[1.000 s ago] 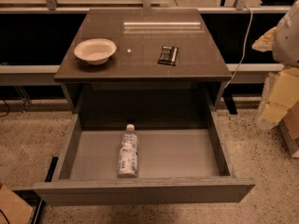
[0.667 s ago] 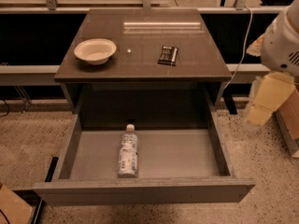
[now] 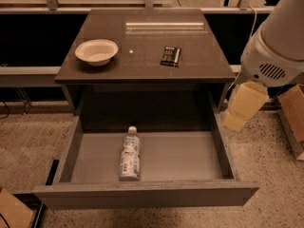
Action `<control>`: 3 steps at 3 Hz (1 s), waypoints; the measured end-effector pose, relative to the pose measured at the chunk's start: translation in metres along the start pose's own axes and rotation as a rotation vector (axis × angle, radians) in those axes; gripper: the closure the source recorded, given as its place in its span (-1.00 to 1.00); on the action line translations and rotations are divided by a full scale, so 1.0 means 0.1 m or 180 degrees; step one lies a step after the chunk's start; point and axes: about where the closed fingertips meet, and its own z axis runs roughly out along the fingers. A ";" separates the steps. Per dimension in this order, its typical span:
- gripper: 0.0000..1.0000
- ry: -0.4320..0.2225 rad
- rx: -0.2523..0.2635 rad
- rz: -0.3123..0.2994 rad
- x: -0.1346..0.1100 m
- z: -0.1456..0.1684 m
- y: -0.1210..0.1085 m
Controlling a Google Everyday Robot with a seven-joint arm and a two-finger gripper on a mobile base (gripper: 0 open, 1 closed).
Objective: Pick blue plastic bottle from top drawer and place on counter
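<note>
The blue plastic bottle (image 3: pixel 130 154) lies on its side on the grey floor of the open top drawer (image 3: pixel 185 156), left of centre, with its white cap pointing to the back. The dark brown counter (image 3: pixel 142 42) is above and behind the drawer. My arm comes in from the right edge as a big white housing (image 3: pixel 278 46). A cream part hangs below it, which I take to be the gripper (image 3: pixel 236 120). It is beside the drawer's right wall, outside the drawer and well to the right of the bottle. It holds nothing that I can see.
A white bowl (image 3: pixel 96 51) stands on the counter's left side and a black flat packet (image 3: pixel 170 56) lies right of centre. Cardboard boxes stand on the speckled floor at the right edge (image 3: pixel 294 113) and bottom left (image 3: pixel 12 213). The drawer's front panel (image 3: pixel 142 196) juts towards me.
My arm has swung in from the right edge, leftward and closer to the drawer's right side. The bottle, bowl and packet have not moved.
</note>
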 end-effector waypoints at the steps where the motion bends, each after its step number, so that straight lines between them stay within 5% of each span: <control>1: -1.00 -0.0193 -0.0046 0.0081 0.02 -0.03 -0.02; 3: -1.00 -0.0404 -0.0509 0.0582 -0.49 0.65 0.20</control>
